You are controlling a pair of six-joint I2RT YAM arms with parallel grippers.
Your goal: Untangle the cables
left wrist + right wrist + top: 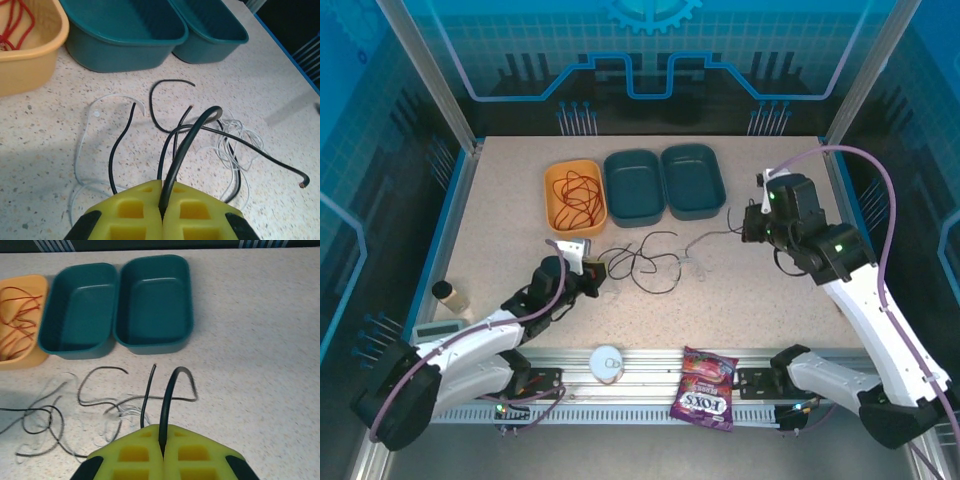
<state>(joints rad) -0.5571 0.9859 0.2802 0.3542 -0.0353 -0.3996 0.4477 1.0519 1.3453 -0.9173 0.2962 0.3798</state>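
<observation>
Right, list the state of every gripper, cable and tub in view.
left gripper: shut on a black cable.
right gripper: shut on a black cable.
black cables: looped on the table, crossing the white cable.
white cable: loose curls on the table.
red cable: coiled inside the orange tub.
teal tubs: both empty, side by side.

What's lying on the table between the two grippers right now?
Top view: the tangled black and white cables lie between the left gripper and the right gripper.
</observation>
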